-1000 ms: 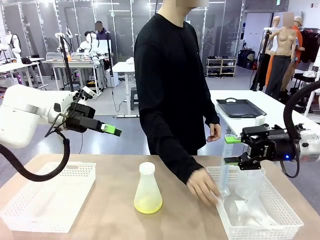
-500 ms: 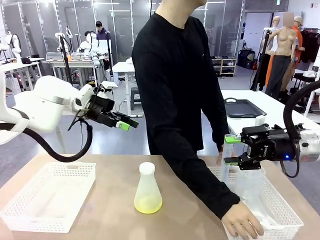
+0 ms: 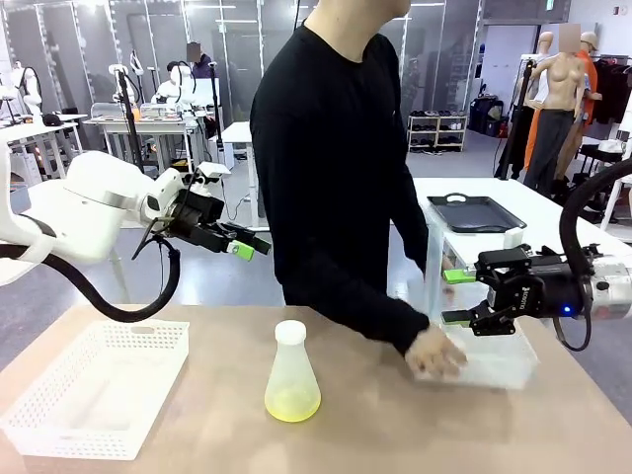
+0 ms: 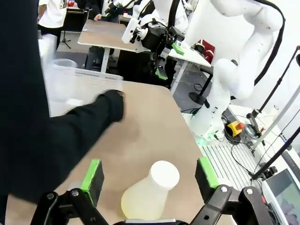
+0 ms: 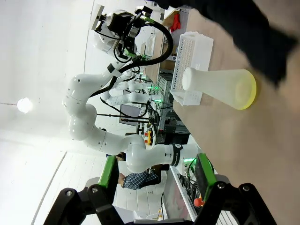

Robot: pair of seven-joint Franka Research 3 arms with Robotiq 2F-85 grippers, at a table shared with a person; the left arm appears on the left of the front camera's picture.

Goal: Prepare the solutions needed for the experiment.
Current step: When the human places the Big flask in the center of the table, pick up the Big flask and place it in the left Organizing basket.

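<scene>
your left gripper (image 3: 247,246), open and empty, has the upright flask (image 3: 292,375) of solutions (image 3: 292,403) ahead and below, nearer than your right gripper (image 3: 452,296).

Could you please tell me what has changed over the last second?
The left claw swung toward the table's middle. The person's hand took hold of the right basket, which now sits farther back. The right claw, flask, yellow liquid and left basket stayed put.

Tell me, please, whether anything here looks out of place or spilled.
The right basket looks level, the person's hand at its base; the left basket lies flat. The flask stands upright, its yellow solution unspilled.
</scene>
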